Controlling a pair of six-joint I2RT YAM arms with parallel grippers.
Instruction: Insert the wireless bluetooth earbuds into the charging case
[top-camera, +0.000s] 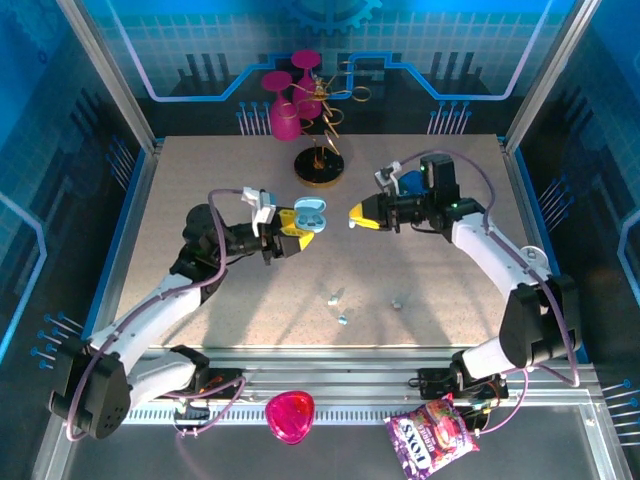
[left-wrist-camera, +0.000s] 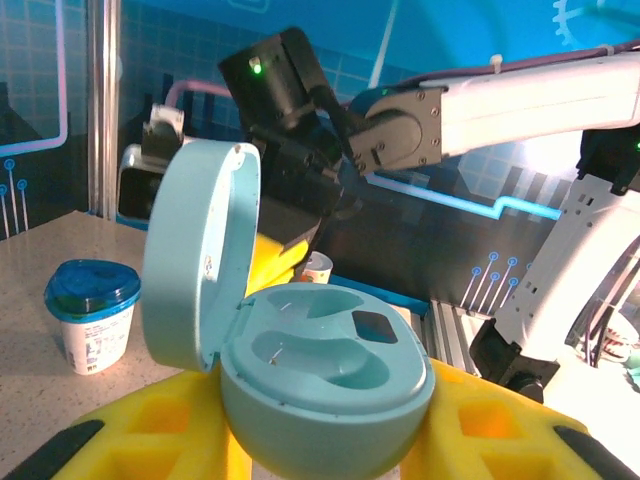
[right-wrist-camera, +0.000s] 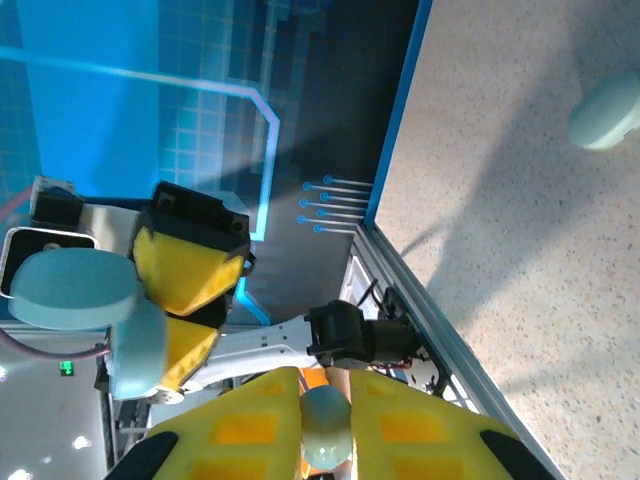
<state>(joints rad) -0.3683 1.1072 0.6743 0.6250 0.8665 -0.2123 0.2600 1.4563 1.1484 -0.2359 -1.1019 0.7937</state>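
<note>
case: charging case (left-wrist-camera: 320, 370) pinched between the yellow fingers of the left gripper (top-camera: 290, 230), held clear of the table (top-camera: 200, 190). Its lid (left-wrist-camera: 200, 260) is swung open and stands near upright on the hinge side.
case contents: both wells are bare in the left wrist view, with a dark square patch by the far well.
held earbud: held earbud (right-wrist-camera: 325, 435) is clamped between the right gripper (top-camera: 356, 216) fingers, close to the tips. Long axis looks to run along the finger gap; stem direction can't tell.
loose earbuds: loose earbuds (top-camera: 335, 296), three on the table nearer the bases. Two lie close together, the third apart to the right. Too small to read which way they point.
arms: both are bent in toward mid-table. The grippers face each other tip to tip, near but apart, with the open case between them.
other: blue-lidded tub (top-camera: 407, 182) stands upright on the table just behind the right gripper.
</note>
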